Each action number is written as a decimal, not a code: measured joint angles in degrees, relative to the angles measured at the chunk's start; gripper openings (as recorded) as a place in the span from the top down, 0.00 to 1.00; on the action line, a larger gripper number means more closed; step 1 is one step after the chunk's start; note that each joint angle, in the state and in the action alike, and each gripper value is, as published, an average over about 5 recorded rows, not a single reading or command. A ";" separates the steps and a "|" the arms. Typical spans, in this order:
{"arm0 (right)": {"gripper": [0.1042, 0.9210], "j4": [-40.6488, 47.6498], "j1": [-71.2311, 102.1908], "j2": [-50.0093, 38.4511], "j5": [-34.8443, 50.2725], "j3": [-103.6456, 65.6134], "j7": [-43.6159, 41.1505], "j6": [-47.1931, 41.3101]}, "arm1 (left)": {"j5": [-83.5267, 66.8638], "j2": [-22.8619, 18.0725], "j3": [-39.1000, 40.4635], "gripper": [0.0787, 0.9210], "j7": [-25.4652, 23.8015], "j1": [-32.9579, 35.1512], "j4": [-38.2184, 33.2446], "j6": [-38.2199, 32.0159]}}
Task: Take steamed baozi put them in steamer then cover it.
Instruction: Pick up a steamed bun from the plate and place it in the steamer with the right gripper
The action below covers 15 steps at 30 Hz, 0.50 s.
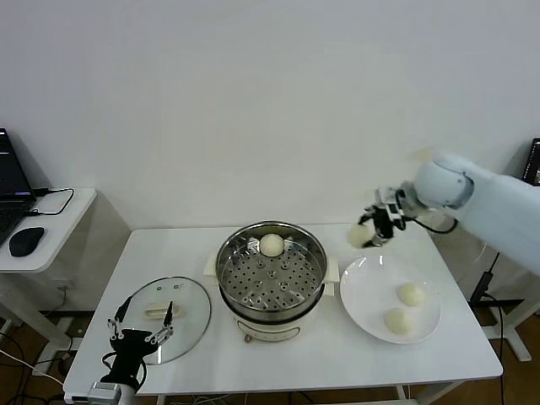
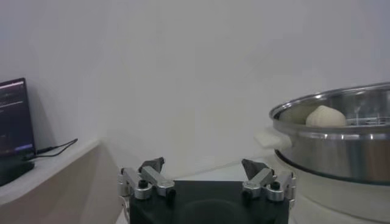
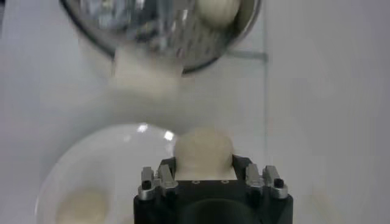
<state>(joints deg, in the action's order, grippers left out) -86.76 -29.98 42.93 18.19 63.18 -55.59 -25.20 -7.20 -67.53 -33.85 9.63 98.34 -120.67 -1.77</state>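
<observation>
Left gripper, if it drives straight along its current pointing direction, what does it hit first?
Judging by the left wrist view, the left gripper, open, points past the steamer, which sits off to one side. Straight ahead looks free until the back wall. Depth is unclear, so clearance from the steamer's handle is uncertain.

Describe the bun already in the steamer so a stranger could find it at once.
Start at the steamer, the shiny perforated steel basket on the cream pot at the middle of the white table. Inside, at its far rim, sits one cream-white baozi. Unlike the two buns on the plate and the one in the right gripper, it alone rests on metal.
</observation>
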 measured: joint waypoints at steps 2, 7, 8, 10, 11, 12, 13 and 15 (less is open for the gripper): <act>0.41 0.02 -0.95 2.69 2.18 1.02 1.08 -1.39 | 0.00 -0.18 -0.21 0.12 0.03 0.05 -0.23 0.01; 0.41 1.27 -1.71 10.08 6.03 2.99 3.63 -4.83 | -0.14 -0.41 -0.86 0.12 0.07 0.00 -0.60 0.04; 0.41 1.72 -1.65 11.58 6.55 3.27 4.09 -5.48 | -0.20 -0.40 -0.97 0.12 0.07 -0.03 -0.61 0.04; 0.41 2.72 -1.35 14.45 7.44 3.77 4.90 -6.72 | -0.33 -0.40 -1.14 0.12 0.06 -0.09 -0.66 0.04; 0.41 3.29 -1.10 15.83 7.81 4.02 5.26 -7.32 | -0.40 -0.41 -1.22 0.12 0.06 -0.13 -0.73 0.04; 0.41 3.87 -0.80 17.17 8.13 4.28 5.58 -7.91 | -0.49 -0.42 -1.30 0.12 0.06 -0.15 -0.82 0.04; 0.41 4.46 -0.47 18.41 8.39 4.53 5.88 -8.45 | -0.57 -0.43 -1.39 0.12 0.06 -0.16 -0.90 0.04; 0.41 5.65 0.25 20.71 8.78 5.00 6.46 -9.47 | -0.69 -0.44 -1.57 0.12 0.05 -0.18 -1.02 0.04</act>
<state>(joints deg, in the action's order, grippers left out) -81.11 -29.73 63.64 26.97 68.18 -49.13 -34.66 -7.90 -67.96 -35.41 9.68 98.16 -121.69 -1.74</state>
